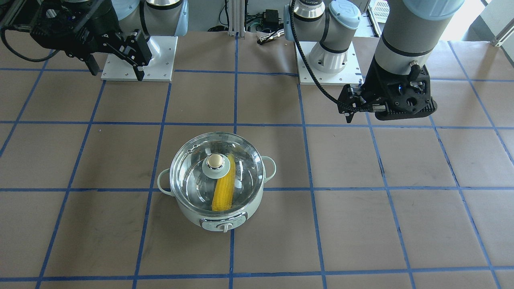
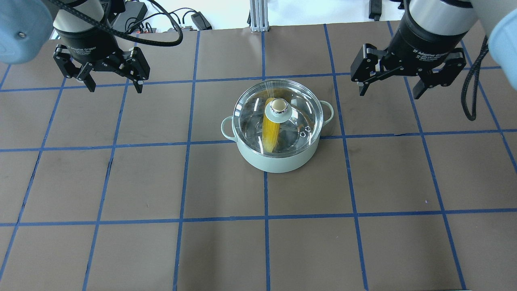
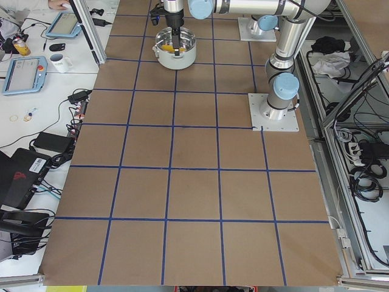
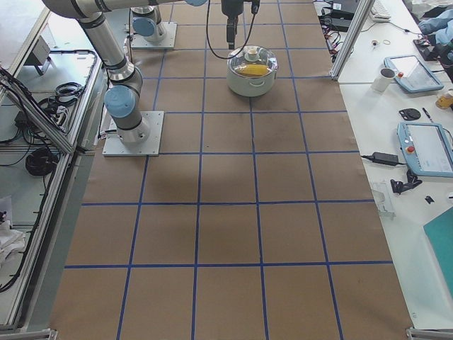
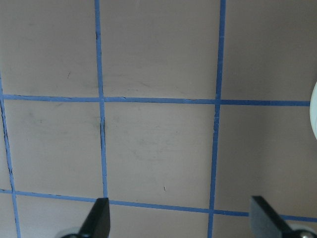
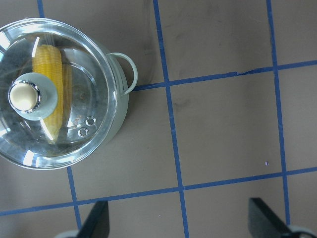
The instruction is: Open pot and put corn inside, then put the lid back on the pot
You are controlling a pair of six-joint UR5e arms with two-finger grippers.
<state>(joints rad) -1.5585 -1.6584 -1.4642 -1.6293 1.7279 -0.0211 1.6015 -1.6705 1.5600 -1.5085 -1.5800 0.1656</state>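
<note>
The pale mint-green pot (image 1: 225,210) stands on the table's middle, its control knob facing away from the robot. The clear glass lid (image 1: 192,176) with its beige-gold knob (image 1: 215,161) sits on the pot. The yellow corn (image 1: 225,192) lies inside, seen through the glass. The pot (image 2: 278,161), the lid (image 2: 301,117) and the corn (image 2: 270,131) also show in the overhead view. My left gripper (image 2: 115,85) is open and empty, held above the table to the pot's left. My right gripper (image 2: 389,92) is open and empty, to the pot's right. The right wrist view shows the lid (image 6: 84,89) and the corn (image 6: 49,69).
The table is covered in brown paper with a blue tape grid (image 2: 264,214). The two arm base plates (image 1: 138,60) (image 1: 327,64) sit at the robot's side. Operator desks with tablets (image 4: 425,149) run along the far edge.
</note>
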